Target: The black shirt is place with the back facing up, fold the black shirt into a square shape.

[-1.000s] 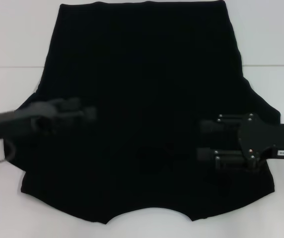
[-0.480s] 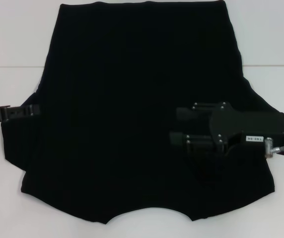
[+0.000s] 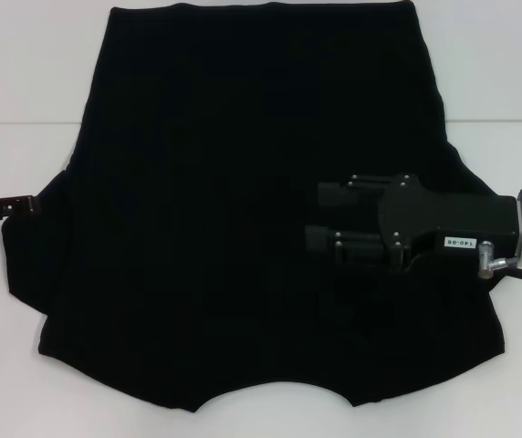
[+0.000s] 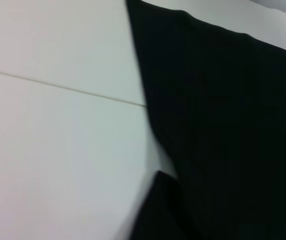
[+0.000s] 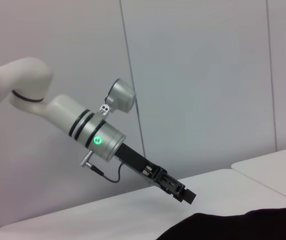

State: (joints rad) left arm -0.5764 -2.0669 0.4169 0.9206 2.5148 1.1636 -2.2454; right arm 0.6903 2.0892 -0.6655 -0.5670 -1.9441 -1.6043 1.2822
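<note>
Hovering over the shirt's right half, the right end effector [image 3: 320, 224] had fingers apart, empty, pointing toward the shirt's middle. Left end effector [image 3: 24, 204] sat at the left sleeve edge; finger state unclear. The black shirt [image 3: 234, 182] lay flat on the white bench [image 3: 24, 73], neckline nearest the robot, and the left arm looked nearer the fabric.

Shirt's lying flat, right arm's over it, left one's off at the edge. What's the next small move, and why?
Probably bring the left gripper down onto the near left sleeve. The black shirt lies spread and unfolded, that gripper sits just at the sleeve edge, and the right gripper hovers over the right half, holding nothing.
</note>
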